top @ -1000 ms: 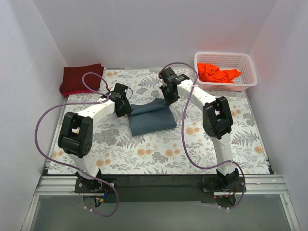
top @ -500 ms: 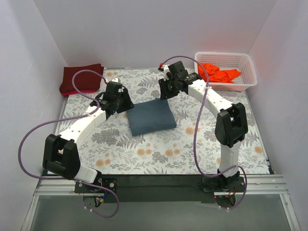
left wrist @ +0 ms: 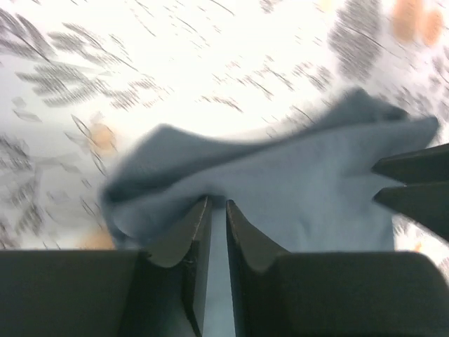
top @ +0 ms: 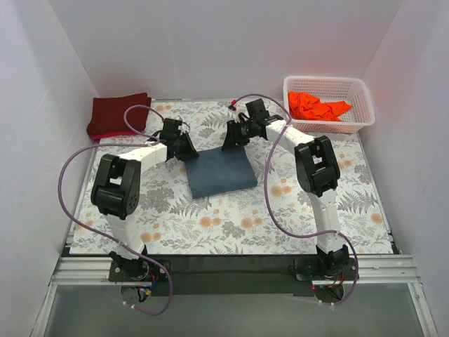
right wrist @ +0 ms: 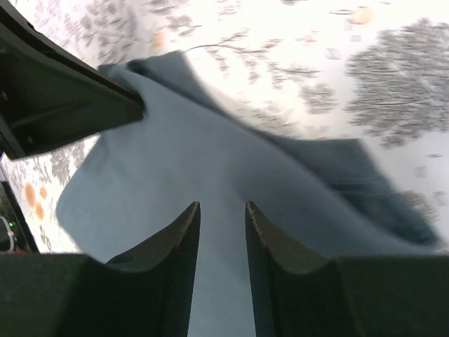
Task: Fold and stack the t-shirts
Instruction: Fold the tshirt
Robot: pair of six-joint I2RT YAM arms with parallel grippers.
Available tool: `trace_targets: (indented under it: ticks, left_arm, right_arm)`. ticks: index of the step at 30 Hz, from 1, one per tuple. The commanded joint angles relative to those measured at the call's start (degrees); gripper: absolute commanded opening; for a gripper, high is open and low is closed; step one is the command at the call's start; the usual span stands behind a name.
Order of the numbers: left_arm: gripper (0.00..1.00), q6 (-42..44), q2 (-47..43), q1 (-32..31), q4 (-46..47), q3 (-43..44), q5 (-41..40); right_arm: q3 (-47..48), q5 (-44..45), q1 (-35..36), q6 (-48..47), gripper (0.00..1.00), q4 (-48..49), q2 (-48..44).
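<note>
The blue-grey shirt lies folded into a rough square at the centre of the surface, flat and apparently ready to be moved. Both arms reach to its far edge. The left jaws are at the 11 o'clock corner and the right jaws at the 1 o'clock corner, probably so the square can be taken by two corners and carried without unfolding.

In the left wrist view the left jaws are nearly pressed together, with a thin slot of cloth colour between them. A ridge of shirt rises toward their tips. I cannot tell whether they are really pinching it. The right jaws stand a little apart over the shirt, with cloth showing in the gap, and I cannot tell there either.

The maroon shirt sits folded at 10 o'clock, well apart, and is likely the base of the stack. The orange shirt lies crumpled in the basket at 2 o'clock, not yet folded.

Both wrist views are blurred. From above, the arms cover the two far corners. The number of layers in the fold cannot be counted.
</note>
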Motion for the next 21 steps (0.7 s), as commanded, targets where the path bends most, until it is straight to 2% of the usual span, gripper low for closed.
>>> trace_targets:
  ticks: [1,8,10,12,16,21]
  left_arm:
    - [0.13,-0.22,3.50,2.73,4.53,2.45,2.25]
    - [0.12,-0.22,12.39,6.16,5.42,5.88,5.85]
    - [0.14,0.22,12.39,6.25,4.28,7.72,5.76]
    - [0.21,1.01,12.04,6.25,0.17,11.92,5.50]
    - [0.35,1.02,6.27,6.25,-4.42,15.28,5.94]
    - [0.47,-3.11,-4.73,4.58,-4.95,8.45,10.14]
  right_arm:
    - [4.32,-6.78,-3.99,6.61,0.38,8.50,4.59]
    - [6.70,-7.05,-8.48,12.32,0.39,12.20,11.02]
    - [7.14,-7.66,-8.57,12.59,0.39,12.11,9.80]
    - [6.62,-8.01,-8.57,13.03,0.40,12.20,7.08]
    - [2.67,-9.42,-8.30,14.61,0.42,12.81,0.49]
    - [-9.25,-12.14,-5.94,18.38,0.43,16.06,-8.99]
